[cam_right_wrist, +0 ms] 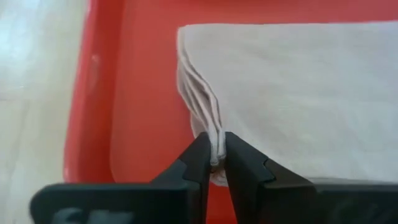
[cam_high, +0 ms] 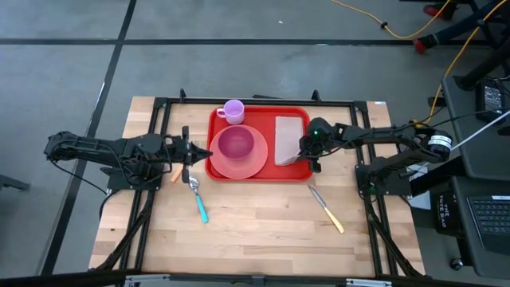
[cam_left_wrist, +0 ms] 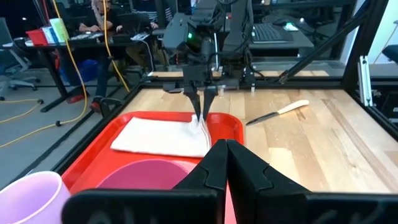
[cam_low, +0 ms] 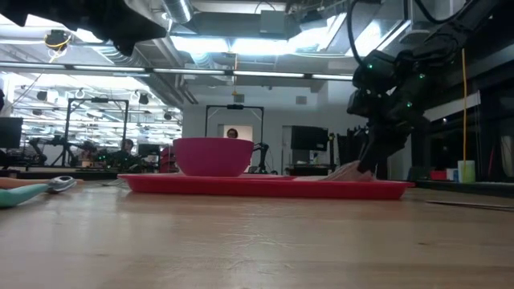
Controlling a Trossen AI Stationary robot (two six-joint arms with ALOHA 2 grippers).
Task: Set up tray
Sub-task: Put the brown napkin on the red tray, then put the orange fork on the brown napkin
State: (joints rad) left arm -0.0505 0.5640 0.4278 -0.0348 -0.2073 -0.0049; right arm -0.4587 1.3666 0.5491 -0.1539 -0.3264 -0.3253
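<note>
your right end effector (cam_right_wrist: 215, 163) is pinched on the napkin (cam_high: 288, 140) corner inside the tray (cam_high: 217, 169), which sits at the far middle of the wooden desk (cam_high: 263, 231). pink bowl (cam_high: 237, 144) and cup (cam_high: 233, 112) share it. left end effector (cam_high: 204, 153), fingers together, waits beside the tray; spoon (cam_high: 197, 199) and knife (cam_high: 326, 208) lie nearer.

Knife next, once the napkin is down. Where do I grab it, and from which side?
Take the knife by its pale yellow handle, the end toward the table's front. It lies flat and diagonal on bare wood, right of the tray, so probably come straight down with the right end effector, fingers across the handle. That end effector is pinching the napkin corner now.
</note>
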